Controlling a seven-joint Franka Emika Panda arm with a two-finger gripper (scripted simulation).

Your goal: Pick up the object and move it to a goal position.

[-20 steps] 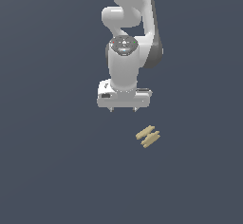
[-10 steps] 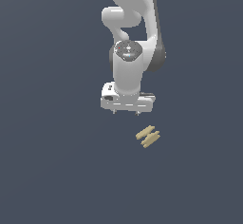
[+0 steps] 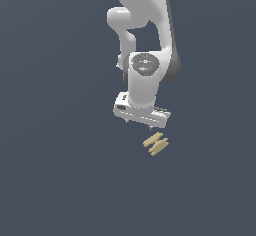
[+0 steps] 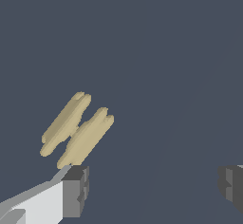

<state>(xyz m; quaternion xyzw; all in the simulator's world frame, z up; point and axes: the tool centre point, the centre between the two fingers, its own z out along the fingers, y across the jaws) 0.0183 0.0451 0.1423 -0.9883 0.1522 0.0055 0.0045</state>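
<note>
From the exterior view I see my white arm reaching down over a plain dark grey floor, with the gripper pointing at the ground. The wooden piece lies flat on that floor, near the gripper and a little toward the exterior view's right of it, not touched by anything. It is tan, two short bars side by side with a small bridge between them, and it sits at a slant.

On the wrist camera the piece shows clearly, lying just beyond one fingertip. The other fingertip is far across the picture, so the jaws stand wide apart, much wider than the piece, and they hold nothing. I cannot tell how high the fingertips are above the floor.
</note>
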